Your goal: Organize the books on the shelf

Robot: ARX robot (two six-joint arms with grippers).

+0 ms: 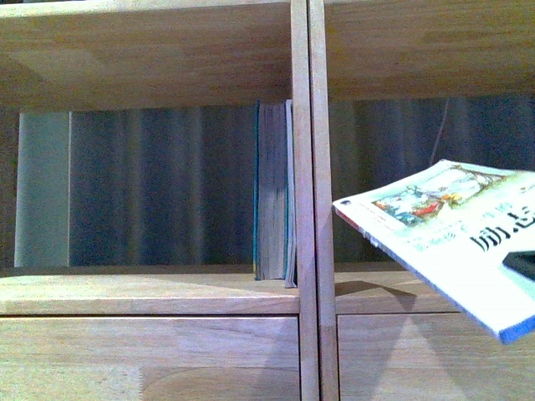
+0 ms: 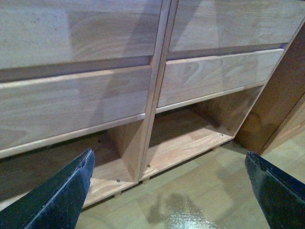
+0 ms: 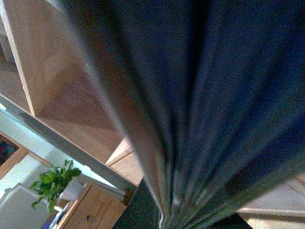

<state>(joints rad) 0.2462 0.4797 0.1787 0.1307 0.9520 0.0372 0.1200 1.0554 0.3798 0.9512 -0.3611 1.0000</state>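
Observation:
The teal book (image 1: pixel 273 192) stands upright in the left compartment of the light-wood shelf (image 1: pixel 150 294), pressed against the double vertical divider (image 1: pixel 308 209). The white paperback (image 1: pixel 451 234) hangs tilted, cover up, in front of the right compartment. My right gripper (image 1: pixel 522 265) is shut on it at the frame's right edge. In the right wrist view the white paperback (image 3: pixel 200 95) fills the picture as blurred fanned pages. My left gripper (image 2: pixel 169 191) is open and empty, low down in front of the shelf's drawer fronts (image 2: pixel 76 105), and it does not show in the front view.
A grey panel (image 1: pixel 42 188) stands at the back left of the left compartment. Below the drawers are open bottom compartments (image 2: pixel 186 133) and a glossy floor (image 2: pixel 190 205). A potted plant (image 3: pixel 53 183) and a wooden cabinet (image 3: pixel 95 210) lie beyond the shelf.

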